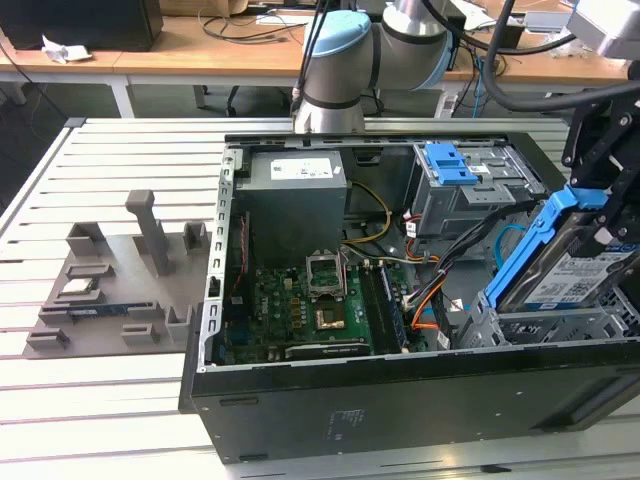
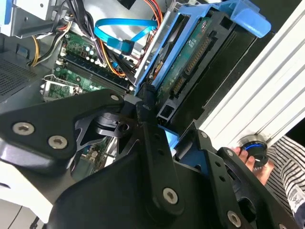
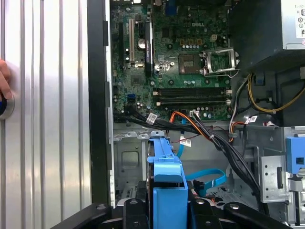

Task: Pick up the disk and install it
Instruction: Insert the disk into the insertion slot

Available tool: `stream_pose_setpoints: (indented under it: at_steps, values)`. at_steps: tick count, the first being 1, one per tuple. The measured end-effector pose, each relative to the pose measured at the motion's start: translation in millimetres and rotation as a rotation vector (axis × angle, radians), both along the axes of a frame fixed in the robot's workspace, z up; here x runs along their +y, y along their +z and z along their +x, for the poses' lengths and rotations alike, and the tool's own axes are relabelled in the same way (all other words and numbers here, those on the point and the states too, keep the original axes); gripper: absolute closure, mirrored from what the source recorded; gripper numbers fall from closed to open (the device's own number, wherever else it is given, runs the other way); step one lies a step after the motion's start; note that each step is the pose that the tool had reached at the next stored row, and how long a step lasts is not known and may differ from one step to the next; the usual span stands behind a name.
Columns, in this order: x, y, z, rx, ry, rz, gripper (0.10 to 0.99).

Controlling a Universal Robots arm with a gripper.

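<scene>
Exterior view had the disk (image 1: pixel 565 265) picked up, tilted over the drive bay (image 1: pixel 535 325) at the exterior view's right, not seated; second wrist view showed the gripper (image 2: pixel 169 117) clenched on its blue rails; first wrist view put it above the bay, insertion left.

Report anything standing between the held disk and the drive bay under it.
Nothing visible does. The gripper holds the disk tilted over the metal bay at the exterior view's right. The blue cable and black cable bundle lie beside the bay, not across it.
</scene>
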State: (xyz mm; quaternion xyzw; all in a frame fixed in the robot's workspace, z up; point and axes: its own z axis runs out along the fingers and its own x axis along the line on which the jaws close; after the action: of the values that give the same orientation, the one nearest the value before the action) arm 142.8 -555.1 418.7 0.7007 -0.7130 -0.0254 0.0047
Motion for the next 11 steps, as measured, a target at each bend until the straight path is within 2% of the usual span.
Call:
stream_pose_setpoints:
  at_steps: [5, 11]
  values:
    - [0.0, -10.3, 0.0, 0.0007, 0.0, 0.0, 0.722]
    - [0.0, -18.9, 0.0, 0.0008, 0.0, 0.0, 0.722]
